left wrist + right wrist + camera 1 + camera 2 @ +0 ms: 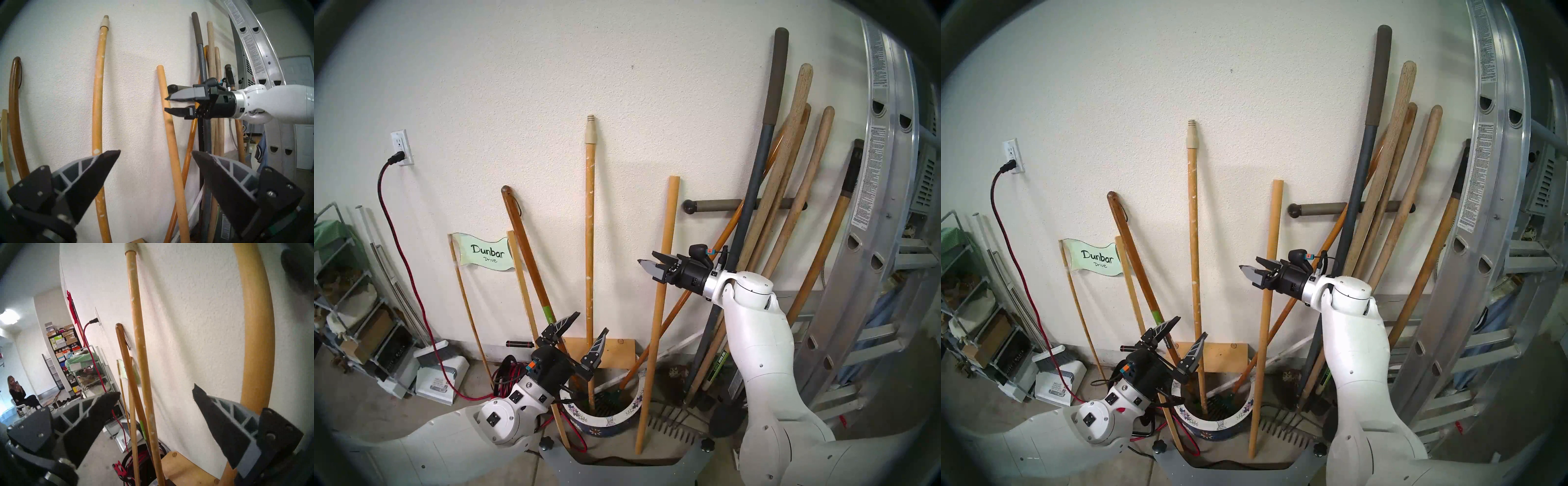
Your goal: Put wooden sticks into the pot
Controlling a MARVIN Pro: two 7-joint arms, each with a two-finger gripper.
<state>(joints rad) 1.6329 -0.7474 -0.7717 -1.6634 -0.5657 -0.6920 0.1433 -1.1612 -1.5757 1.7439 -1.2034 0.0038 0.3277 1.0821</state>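
Centre frame, the flecked stick (pixel 589 237) stands in the pot (pixel 605 419), leaning on the wall. The plain stick (pixel 660 298) rests on the floor just right of it. The left gripper (pixel 587 334) and right gripper (pixel 648 259) both gape, empty.

Probably home garage: ladder (pixel 890 210), garden-tool handles (pixel 789 190), storage shelves (pixel 344 305).

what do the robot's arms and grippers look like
Both arms have smooth white shells ending in black cylindrical wrists. The left gripper and right gripper have dark wedge-shaped fingers with grey ribbed backs. An orange-and-teal connector with thin black cable sits on each wrist.
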